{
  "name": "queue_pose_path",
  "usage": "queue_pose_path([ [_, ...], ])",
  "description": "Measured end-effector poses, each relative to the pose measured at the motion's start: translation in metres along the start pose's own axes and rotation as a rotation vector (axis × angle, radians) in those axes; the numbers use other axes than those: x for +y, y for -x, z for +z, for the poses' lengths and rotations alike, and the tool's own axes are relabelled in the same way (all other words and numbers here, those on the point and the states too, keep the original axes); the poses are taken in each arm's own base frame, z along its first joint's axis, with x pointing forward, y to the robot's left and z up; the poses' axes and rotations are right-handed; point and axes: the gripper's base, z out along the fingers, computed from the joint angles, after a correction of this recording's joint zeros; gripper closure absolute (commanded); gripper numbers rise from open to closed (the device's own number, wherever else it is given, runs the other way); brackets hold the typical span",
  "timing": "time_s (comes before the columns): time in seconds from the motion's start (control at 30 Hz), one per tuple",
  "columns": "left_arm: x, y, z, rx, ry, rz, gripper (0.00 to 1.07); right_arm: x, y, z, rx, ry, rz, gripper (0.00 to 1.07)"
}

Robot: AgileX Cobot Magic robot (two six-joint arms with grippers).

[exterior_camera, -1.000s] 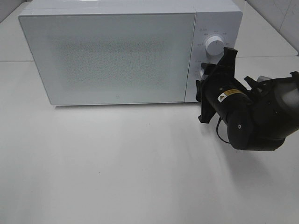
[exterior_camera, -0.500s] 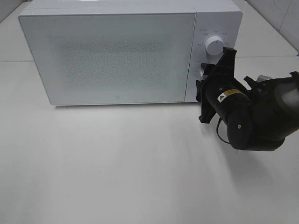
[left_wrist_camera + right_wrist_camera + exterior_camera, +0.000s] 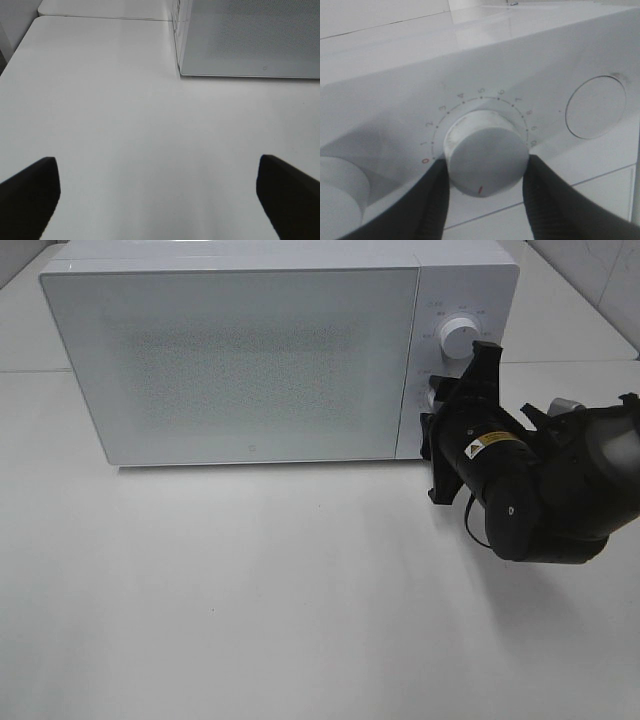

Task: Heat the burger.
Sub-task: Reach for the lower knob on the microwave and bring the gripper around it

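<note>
Right gripper (image 3: pixel 486 167): jaws part-closed, clasping timer knob (image 3: pixel 480 145) between them, knob axis pointing straight out at the jaws. Left gripper (image 3: pixel 157 165): jaws wide, empty, well apart. Burger: unseen; microwave (image 3: pixel 250 360) door closed.

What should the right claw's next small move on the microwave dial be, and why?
Probably twist the white round numbered dial toward its higher numbers. The right claw has a black finger against each side of it, the door of the white microwave is shut, and the dial's red mark sits outside the numbered arc, so no time looks set. The burger itself isn't visible.
</note>
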Motion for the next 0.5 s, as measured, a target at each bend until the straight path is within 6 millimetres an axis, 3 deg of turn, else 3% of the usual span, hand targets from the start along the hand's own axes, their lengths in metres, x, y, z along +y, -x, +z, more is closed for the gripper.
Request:
queue_pose_path([
  [0.3, 0.0, 0.0, 0.0, 0.0, 0.0, 0.0, 0.07, -0.0002, 0.0014, 0.0, -0.026, -0.004, -0.071, 0.61],
  [0.5, 0.0, 0.0, 0.0, 0.0, 0.0, 0.0, 0.07, 0.0007, 0.0059, -0.0002, -0.08, -0.001, -0.094, 0.45],
])
